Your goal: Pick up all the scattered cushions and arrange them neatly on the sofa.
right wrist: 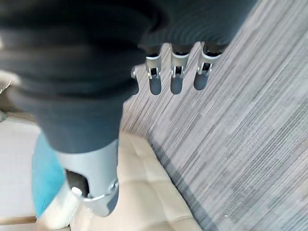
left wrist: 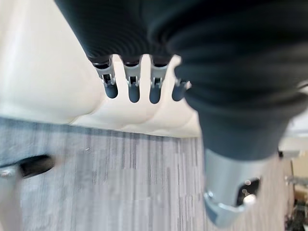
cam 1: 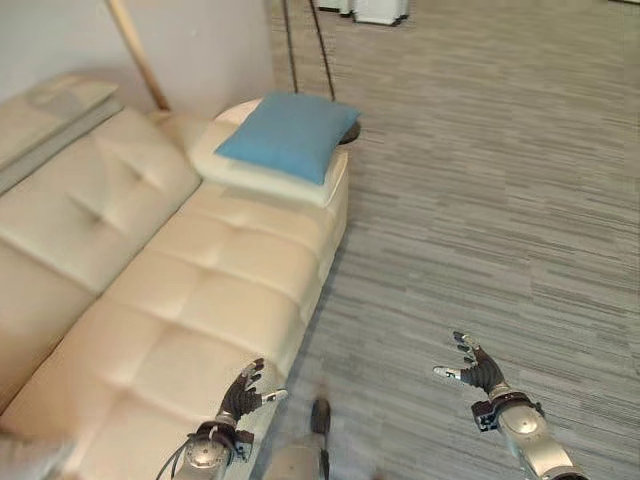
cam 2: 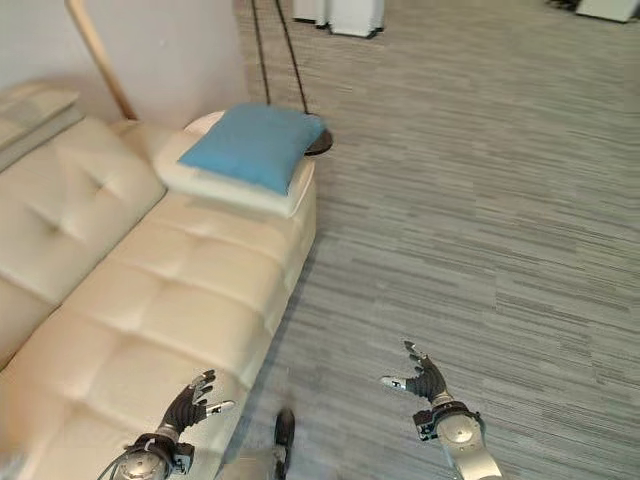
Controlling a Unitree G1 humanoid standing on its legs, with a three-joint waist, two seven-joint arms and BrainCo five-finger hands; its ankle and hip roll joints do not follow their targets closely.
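Both hands empty, fingers spread: left hand over sofa edge, right hand above floor. Blue cushion stacked on cream cushion, apparently placed. Further scattered cushions to be located next.

Left hand seen at lower left of left eye view: silver fingers, dark tips, dark ribbed cover over back and wrist, silver-grey forearm below. Right hand at lower right: same build, dark band at wrist, rounded silver-grey arm shell. In wrist views, row of silver fingers tipped dark blue-black seen under black ribbed cover; silver thumb housing with dark recess beside it.
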